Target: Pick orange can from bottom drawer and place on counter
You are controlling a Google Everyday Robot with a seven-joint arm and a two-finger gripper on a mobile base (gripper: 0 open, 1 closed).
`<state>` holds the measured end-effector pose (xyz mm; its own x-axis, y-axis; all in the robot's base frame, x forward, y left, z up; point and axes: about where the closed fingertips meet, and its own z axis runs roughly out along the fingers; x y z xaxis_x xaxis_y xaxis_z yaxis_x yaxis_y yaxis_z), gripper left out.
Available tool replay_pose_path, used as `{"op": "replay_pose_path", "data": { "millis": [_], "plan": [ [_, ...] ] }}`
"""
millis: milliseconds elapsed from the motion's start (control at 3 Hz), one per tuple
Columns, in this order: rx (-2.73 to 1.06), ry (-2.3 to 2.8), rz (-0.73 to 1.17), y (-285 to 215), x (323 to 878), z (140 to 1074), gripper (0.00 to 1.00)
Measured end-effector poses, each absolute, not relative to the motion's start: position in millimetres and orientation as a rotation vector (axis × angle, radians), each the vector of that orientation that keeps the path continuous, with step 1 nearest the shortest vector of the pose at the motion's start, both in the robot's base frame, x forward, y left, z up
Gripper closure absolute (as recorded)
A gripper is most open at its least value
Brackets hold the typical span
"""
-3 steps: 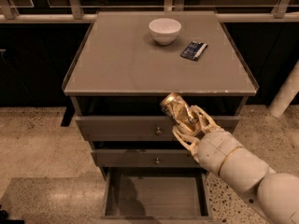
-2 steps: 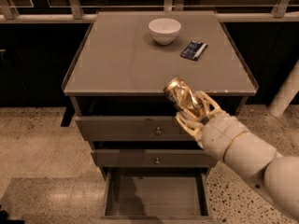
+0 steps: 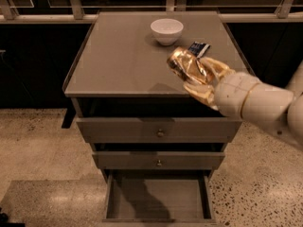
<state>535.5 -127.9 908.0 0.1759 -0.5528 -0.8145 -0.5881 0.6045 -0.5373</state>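
Orange-gold can (image 3: 182, 62), cream hand (image 3: 190, 75) above counter (image 3: 118, 60)

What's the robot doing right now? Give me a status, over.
Pincer shut on orange can, held over counter's right side. Bottom drawer open, can out of it. White bowl and dark packet farther back, not blocking.

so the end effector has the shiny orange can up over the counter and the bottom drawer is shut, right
Not shut: the camera view shows the lowest grey-brown bottom drawer pulled open. The rest stands: the end effector grips the shiny orange-gold metal can above the flat grey-brown counter.
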Motion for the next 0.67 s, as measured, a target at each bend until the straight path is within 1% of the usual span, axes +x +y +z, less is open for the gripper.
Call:
{"op": "replay_pose_path", "data": {
  "millis": [333, 667],
  "plan": [
    [-1.1, 1.414, 0.149, -109, 574, 918, 1.0],
    [-1.153, 1.303, 0.299, -71, 611, 920, 1.0]
  ]
}}
